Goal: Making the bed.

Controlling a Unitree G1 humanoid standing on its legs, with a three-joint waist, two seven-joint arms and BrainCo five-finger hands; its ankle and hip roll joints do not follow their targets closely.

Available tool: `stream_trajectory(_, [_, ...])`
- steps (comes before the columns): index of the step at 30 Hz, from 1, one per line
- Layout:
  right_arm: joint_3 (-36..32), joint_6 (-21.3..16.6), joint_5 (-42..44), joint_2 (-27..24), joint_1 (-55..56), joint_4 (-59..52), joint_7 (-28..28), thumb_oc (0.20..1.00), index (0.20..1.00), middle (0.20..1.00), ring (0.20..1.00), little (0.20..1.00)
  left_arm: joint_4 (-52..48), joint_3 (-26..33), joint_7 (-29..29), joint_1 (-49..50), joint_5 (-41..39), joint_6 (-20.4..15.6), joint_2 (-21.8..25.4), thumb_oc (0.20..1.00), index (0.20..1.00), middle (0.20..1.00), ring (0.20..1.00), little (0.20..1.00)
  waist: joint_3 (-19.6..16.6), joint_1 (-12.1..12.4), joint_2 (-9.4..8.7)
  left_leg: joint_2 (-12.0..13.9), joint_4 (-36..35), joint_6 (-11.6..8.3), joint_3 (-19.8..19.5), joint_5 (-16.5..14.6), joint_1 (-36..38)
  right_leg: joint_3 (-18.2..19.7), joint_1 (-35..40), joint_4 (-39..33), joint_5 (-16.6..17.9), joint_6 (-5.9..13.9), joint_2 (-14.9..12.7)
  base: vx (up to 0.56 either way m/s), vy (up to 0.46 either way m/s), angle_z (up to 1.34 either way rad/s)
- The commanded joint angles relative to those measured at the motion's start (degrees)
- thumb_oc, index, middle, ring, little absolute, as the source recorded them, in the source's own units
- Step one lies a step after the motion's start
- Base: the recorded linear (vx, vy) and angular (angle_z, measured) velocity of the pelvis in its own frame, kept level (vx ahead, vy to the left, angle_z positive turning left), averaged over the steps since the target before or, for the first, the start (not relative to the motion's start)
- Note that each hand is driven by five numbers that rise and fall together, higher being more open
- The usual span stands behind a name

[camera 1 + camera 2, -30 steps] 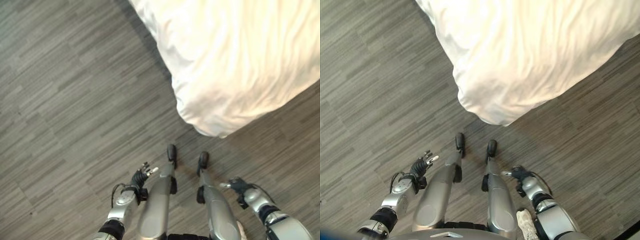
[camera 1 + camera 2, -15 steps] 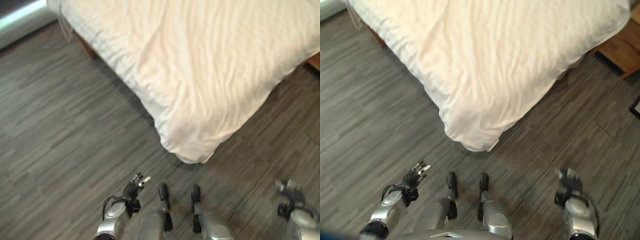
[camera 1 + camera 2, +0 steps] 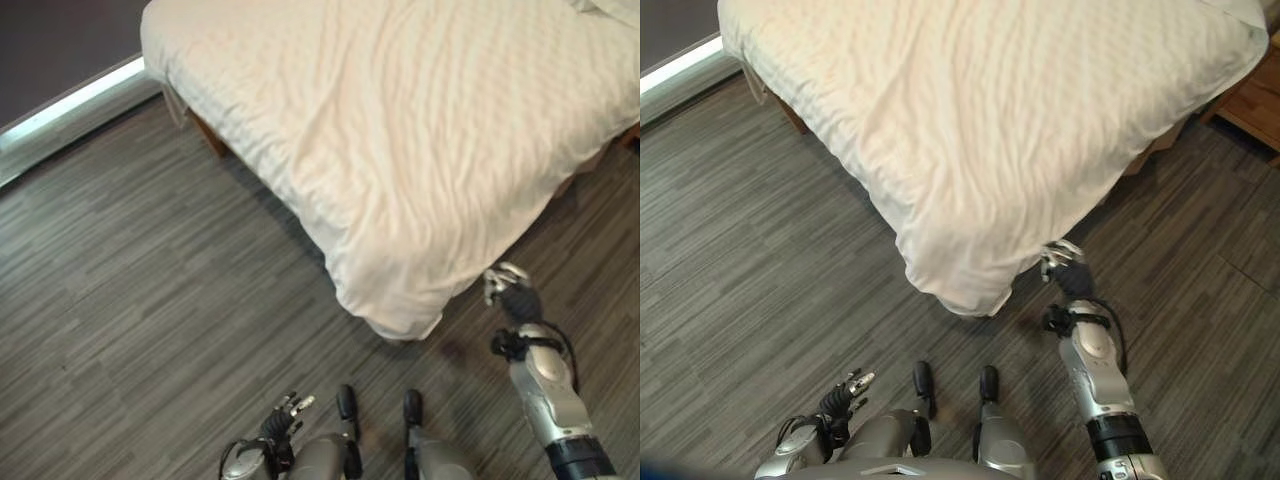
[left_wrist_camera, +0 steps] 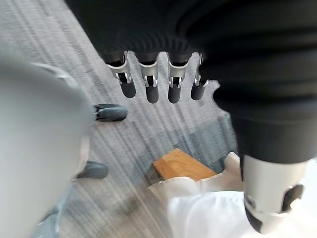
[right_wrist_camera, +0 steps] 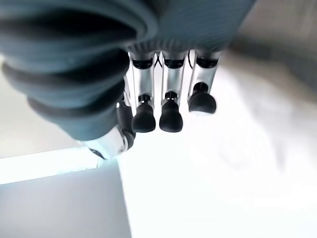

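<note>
— So where should the right hand (image 3: 512,290) take hold?
— On the hanging corner of the wrinkled cream-white duvet (image 3: 400,300) just beside it; its fingers are loosely curled around nothing. The left hand (image 3: 283,418), low, is relaxed and empty too.

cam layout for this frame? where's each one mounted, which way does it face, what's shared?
Left eye view: head, looking down at the bed corner, wood floor; both arms show.
Right eye view: same, offset; right robot hand raised by the duvet corner.
Left wrist view: along the left robot hand, open, toward floor.
Right wrist view: along right fingers, toward white bedding.
Shared: eyes share the scene.
</note>
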Motion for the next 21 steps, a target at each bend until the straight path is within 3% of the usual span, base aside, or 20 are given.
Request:
stream_trajectory(1, [1.51, -0.99, 2.16, -2.02, -5.33, -1.93, 3.96, 0.2, 0.2, 0.2, 0.2, 0.2, 2.42, -1.95, -2.31, -5.38, 1.39, -2.15, 0.47, 1.0, 1.0, 1.0, 1.0, 1.0, 2.4, 1.46, 0.69, 2.08, 0.3, -3.78, -3.65, 2.87, -0.82, -2.08, 3.93, 1.01, 0.36, 1.19, -3.68, -0.01, 0.001, 0.1])
stream_trajectory(6, [12.08, 0.63, -0.36, -0.95, -13.32, 1.27, 7.48, 0.2, 0.2, 0.2, 0.2, 0.2, 3.78, -3.44, -2.68, -6.04, 1.75, -2.64, 0.04, 1.0, 1.0, 1.0, 1.0, 1.0, 3.08, 3.46, 1.54, 2.08, 0.3, -3.96, -4.09, 3.21, -1.51, -2.51, 3.38, 1.01, 0.65, 1.12, -3.79, 0.0, 0.004, 0.1])
stream_trajectory(8, [16.47, 0.92, -3.47, 1.22, -21.39, 8.7, 6.51, 0.2, 0.2, 0.2, 0.2, 0.2, 3.53, -5.41, -2.68, -6.56, 2.24, -3.28, 0.06, 1.0, 1.0, 1.0, 1.0, 1.0, 3.36, 5.41, 2.64, 1.96, 0.3, -4.02, -4.38, 3.48, -2.52, -2.54, 2.55, 1.01, 0.8, 1.23, -3.92, 0.0, 0.0, 0.0])
stream_trajectory(14, [16.52, 1.71, -9.45, -0.71, -32.48, 22.69, 3.02, 0.2, 0.2, 0.2, 0.2, 0.2, 2.43, -7.76, -3.3, -5.99, 0.96, -3.88, 0.76, 1.0, 1.0, 1.0, 1.0, 1.0, 3.82, 8.27, 4.43, 1.51, 0.3, -4.13, -4.82, 3.91, -4.93, -3.02, 0.54, 1.01, 0.98, 1.46, -4.28, 0.0, 0.022, 0.08])
stream_trajectory(21, [12.53, 2.77, -8.28, -3.15, -40.1, 39.01, 1.09, 0.2, 0.2, 0.2, 0.2, 0.2, 1.35, -9.47, -3.51, -6.66, -0.46, -3.81, 1.49, 1.0, 1.0, 1.0, 1.0, 1.0, 4.98, 10.09, 6.11, 1.03, 0.3, -4.24, -5.13, 4.34, -7.2, -2.82, -1.98, 1.01, 1.82, 1.78, -4.77, 0.0, 0.005, 0.01])
